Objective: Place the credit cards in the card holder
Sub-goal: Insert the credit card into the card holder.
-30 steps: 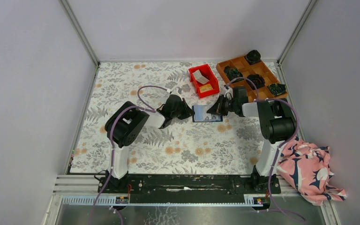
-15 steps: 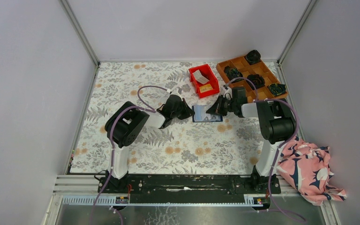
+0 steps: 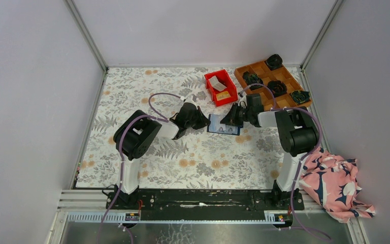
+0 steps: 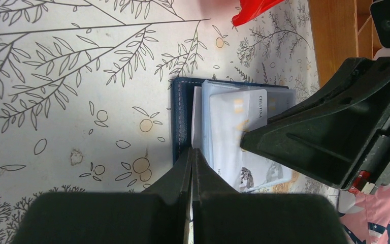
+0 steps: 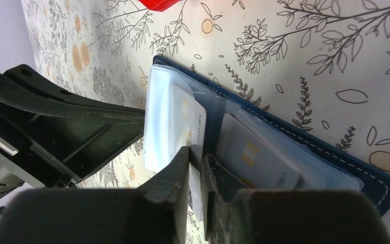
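Observation:
The navy card holder [image 3: 218, 130] lies open on the floral table between my two grippers. In the right wrist view its blue stitched edge [image 5: 381, 180] frames clear pockets, and one pocket holds a pale card [image 5: 256, 157]. My right gripper [image 5: 197, 155] is slightly open around a white credit card [image 5: 183, 122], whose far end lies on the left pocket. My left gripper [image 4: 191, 152] is shut, its tips at the holder's edge [image 4: 182, 117]; the same white card [image 4: 238, 109] shows there. An orange-tan card [image 3: 223, 95] lies in the red bin.
A red bin [image 3: 214, 77] stands just behind the holder. A wooden grid tray [image 3: 265, 67] with dark fabric rolls sits at the back right. A pink patterned cloth [image 3: 335, 185] lies off the table's right edge. The two grippers [image 3: 203, 123] [image 3: 228, 120] are close together.
My right gripper has moved a little left and farther over the holder with the white card. The holder has turned slightly. The left arm has not moved.

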Available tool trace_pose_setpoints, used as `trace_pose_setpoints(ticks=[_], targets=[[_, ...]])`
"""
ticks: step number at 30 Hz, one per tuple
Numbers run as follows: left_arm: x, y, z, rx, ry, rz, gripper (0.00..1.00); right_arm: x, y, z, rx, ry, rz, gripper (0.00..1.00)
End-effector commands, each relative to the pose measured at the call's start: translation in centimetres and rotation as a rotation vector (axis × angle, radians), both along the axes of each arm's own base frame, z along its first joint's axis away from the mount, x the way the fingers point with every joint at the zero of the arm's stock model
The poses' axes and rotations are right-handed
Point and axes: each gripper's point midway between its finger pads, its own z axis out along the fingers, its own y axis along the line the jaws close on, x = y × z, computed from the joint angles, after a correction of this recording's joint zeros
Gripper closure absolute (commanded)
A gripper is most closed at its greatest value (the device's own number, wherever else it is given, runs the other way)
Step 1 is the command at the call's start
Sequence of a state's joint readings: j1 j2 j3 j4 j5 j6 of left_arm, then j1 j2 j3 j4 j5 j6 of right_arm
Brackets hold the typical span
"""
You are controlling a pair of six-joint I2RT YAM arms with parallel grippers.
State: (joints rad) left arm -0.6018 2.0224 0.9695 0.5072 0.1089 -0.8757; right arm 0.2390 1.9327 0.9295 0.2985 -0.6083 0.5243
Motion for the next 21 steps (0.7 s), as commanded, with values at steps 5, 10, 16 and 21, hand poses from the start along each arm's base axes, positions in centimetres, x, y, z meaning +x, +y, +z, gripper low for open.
trace_pose_setpoints(ticks=[5,10,16,21], targets=[[-2.1,1.6,-3.3,0.1,0.079,0.001,1.0,-3.0,-1.7,-2.6,-0.195,0.087,-0.023,0.65],[-2.3,1.8,-3.4,0.102,0.081,0.005,1.0,-2.3,-2.3,0.0,-0.223,0.02,-0.043,0.62],[-2.3,1.8,-3.4,0.1,0.079,0.006,1.0,-1.8,-2.4,2.0,-0.224,-0.039,-0.056,0.6],[-2.5,1.8,-3.5,0.102,0.083,0.004,1.0,-1.6,-2.8,2.7,-0.237,-0.072,-0.068,0.59]])
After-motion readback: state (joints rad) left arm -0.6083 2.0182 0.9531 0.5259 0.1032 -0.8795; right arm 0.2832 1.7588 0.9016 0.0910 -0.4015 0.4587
